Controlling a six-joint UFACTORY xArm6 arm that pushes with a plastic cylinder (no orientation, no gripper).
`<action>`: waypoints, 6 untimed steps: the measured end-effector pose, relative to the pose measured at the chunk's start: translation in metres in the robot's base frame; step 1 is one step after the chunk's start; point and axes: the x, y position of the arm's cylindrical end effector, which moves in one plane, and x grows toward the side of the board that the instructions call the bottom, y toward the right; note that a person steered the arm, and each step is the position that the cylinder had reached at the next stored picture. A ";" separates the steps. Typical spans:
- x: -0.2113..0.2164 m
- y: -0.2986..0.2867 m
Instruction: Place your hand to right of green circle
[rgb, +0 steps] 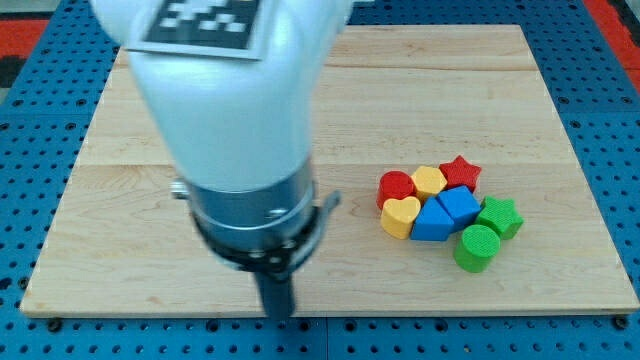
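The green circle (476, 247) is a round green block at the lower right of a tight cluster on the wooden board (120, 160). The cluster also holds a green star (499, 216), a blue cube (459, 206), a blue triangle (432, 222), a yellow heart (401, 215), a red circle (396, 187), a yellow hexagon (429, 181) and a red star (460, 171). My tip (277, 312) is near the board's bottom edge, far to the left of the green circle and touching no block. The white arm fills the upper left.
The board lies on a blue pegboard surface (610, 120). The arm's body hides much of the board's upper left. The board's bottom edge (420, 316) runs just below the tip.
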 end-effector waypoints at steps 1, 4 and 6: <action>-0.002 0.076; -0.006 0.224; -0.043 0.240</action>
